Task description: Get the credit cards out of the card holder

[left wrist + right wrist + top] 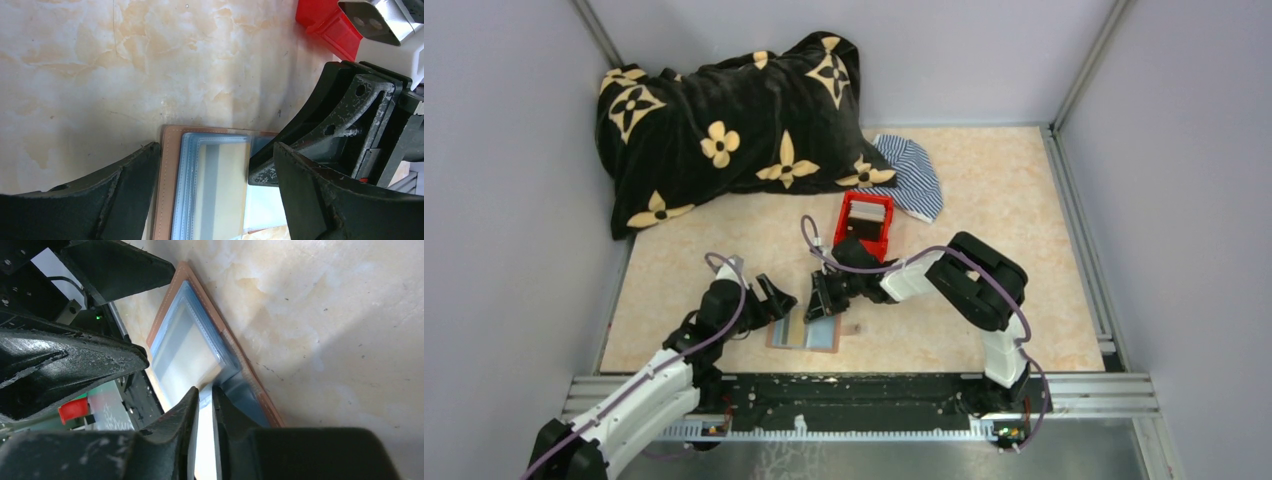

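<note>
The card holder (804,335) lies open and flat on the table near the front edge, its brown leather rim (167,150) (235,347) framing clear plastic sleeves (187,190). A beige card with a grey band (225,180) sits inside the top sleeve. A pale blue card (262,210) shows at the holder's right half. My left gripper (786,298) (215,155) hangs wide open over the holder's left half, touching nothing. My right gripper (817,305) (205,390) has its tips down on the holder's fold, jaws a narrow slit apart, pale blue showing through the slit.
A red open-top box (864,222) (330,25) stands just behind the right gripper. A black pillow with cream flowers (724,120) and a striped cloth (914,175) lie at the back. The metal rail (864,390) runs along the table's near edge.
</note>
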